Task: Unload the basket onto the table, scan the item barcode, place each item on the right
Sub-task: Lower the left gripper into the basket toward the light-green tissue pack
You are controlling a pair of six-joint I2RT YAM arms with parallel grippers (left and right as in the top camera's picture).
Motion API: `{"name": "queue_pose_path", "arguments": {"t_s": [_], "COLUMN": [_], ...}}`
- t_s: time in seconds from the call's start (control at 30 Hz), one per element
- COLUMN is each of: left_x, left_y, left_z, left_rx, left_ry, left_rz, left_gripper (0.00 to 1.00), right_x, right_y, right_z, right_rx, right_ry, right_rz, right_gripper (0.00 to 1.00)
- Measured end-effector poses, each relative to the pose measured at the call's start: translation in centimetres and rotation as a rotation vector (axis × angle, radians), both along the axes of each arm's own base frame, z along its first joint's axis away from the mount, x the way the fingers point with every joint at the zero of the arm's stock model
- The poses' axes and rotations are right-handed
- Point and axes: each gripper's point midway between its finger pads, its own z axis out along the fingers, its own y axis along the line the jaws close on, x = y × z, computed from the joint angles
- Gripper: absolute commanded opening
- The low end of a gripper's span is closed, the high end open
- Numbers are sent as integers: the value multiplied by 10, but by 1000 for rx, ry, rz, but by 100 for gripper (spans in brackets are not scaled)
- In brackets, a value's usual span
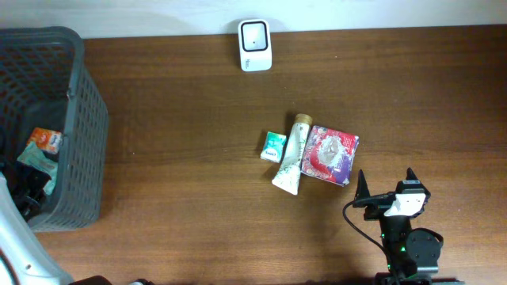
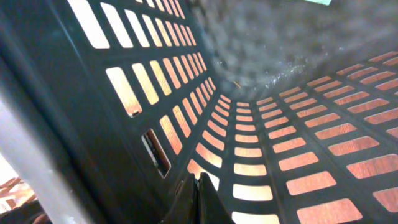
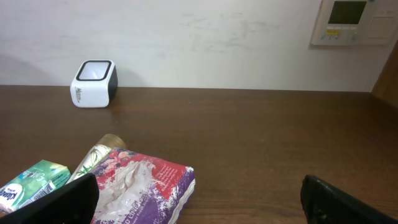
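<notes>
Three items lie together mid-table: a small green box [image 1: 273, 146], a cream tube [image 1: 292, 154] and a red-and-purple packet [image 1: 330, 153]. The white barcode scanner [image 1: 255, 45] stands at the far edge. My right gripper [image 1: 385, 184] is open, just near and right of the packet [image 3: 146, 186], with nothing between its fingers. The scanner [image 3: 94, 83] also shows far left in the right wrist view. My left gripper [image 2: 204, 198] is shut on nothing, down inside the dark basket [image 1: 81, 127].
The mesh basket at the left edge holds an orange packet and a green one [image 1: 43, 142]. Its slatted wall [image 2: 261, 155] fills the left wrist view. A wall panel [image 3: 351, 22] hangs behind the table at the right.
</notes>
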Motion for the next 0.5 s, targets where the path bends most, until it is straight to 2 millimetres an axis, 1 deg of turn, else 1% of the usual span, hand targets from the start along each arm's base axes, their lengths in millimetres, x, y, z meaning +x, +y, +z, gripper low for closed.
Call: {"name": "queue_pose_path", "arguments": {"t_s": [0.13, 0.27, 0.33, 0.4, 0.47, 0.5], "left_x": [3, 2, -6, -20, -29, -39], "left_y": [-5, -15, -23, -35, -43, -50], "left_z": [-1, 7, 14, 20, 21, 21], "left_rx": [-26, -28, -16, 0, 10, 20], "left_ry": [-21, -92, -126, -163, -181, -201], "left_rz": [-3, -9, -11, -13, -10, 1], "left_gripper": [0, 0, 0, 0, 0, 0], "right_x": [0, 0, 0, 0, 0, 0], "right_y": [0, 0, 0, 0, 0, 0], "right_z": [0, 0, 0, 0, 0, 0], "right_rx": [0, 0, -1, 0, 0, 0], "right_ry": [0, 0, 0, 0, 0, 0], "right_rz": [0, 0, 0, 0, 0, 0], "right_gripper": [99, 99, 99, 99, 99, 99]}}
